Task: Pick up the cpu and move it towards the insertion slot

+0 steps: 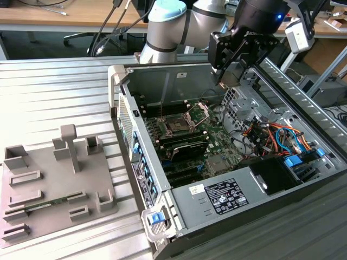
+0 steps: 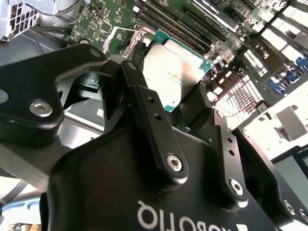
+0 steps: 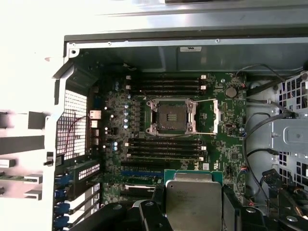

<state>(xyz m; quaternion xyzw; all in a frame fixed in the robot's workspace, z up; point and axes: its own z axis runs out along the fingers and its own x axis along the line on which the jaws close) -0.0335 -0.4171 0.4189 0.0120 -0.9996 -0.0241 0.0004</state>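
The pincer (image 2: pixel 180 98) grips the cpu (image 2: pixel 175 72) by two opposite edges, its silvery top face showing in both wrist views. In the exterior view the pincer (image 1: pixel 230 76) hangs above the open computer case (image 1: pixel 162 70), toward its far wall. The insertion slot (image 3: pixel 172 117) lies open on the motherboard (image 3: pixel 115 144) below, apart from the held cpu (image 3: pixel 193 199), with memory slots (image 3: pixel 163 144) between them.

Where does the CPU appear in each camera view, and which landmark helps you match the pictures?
Exterior view: hard to make out; it would be under the gripper, above the open case.
Second wrist view: the cpu sits between the black fingers.
First wrist view: the cpu is held short of the socket.
Shared landmark: the insertion slot.
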